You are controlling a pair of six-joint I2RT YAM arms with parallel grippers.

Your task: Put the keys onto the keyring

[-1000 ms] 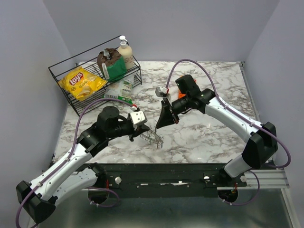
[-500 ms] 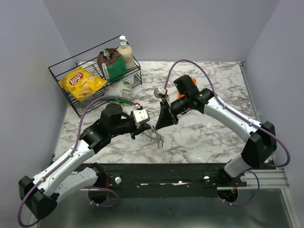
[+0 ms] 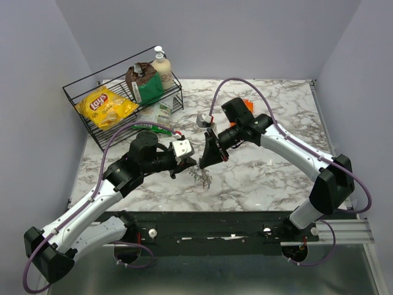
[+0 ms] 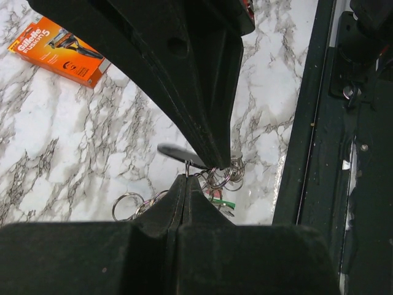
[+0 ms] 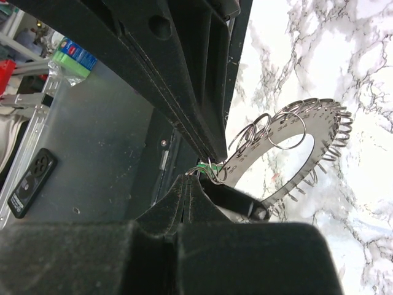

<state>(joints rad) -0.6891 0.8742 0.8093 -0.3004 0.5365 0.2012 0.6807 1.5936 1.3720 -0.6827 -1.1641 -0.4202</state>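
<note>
**Table [image 3: 276, 178]:** The work is taking place above its near edge, close to the black base rail [image 4: 319, 123]. Anything dropped here could bounce onto the rail or off the table.

**Arms:** Both meet tip to tip at mid-table. With the fingers this close, a small misjudged move risks a collision between the fingers.

**Left gripper [image 3: 193, 163]:** Pinched fully closed on a thin wire loop of the keyring [image 5: 288, 132], which hangs below the tips, clear of the marble. The hold is at the very fingertips, so a sideways tug could strip it out.

**Right gripper [image 3: 205, 161]:** Also closed, its tip buried in the same cluster. I cannot tell what it pinches. Opposed pulls from the two arms could bend a loop or tangle the small rings.

**Keys:** A green key [image 4: 225, 204] shows under the cluster; red and blue are not made out. Threading cannot be confirmed, and the key may fall on release.
</note>
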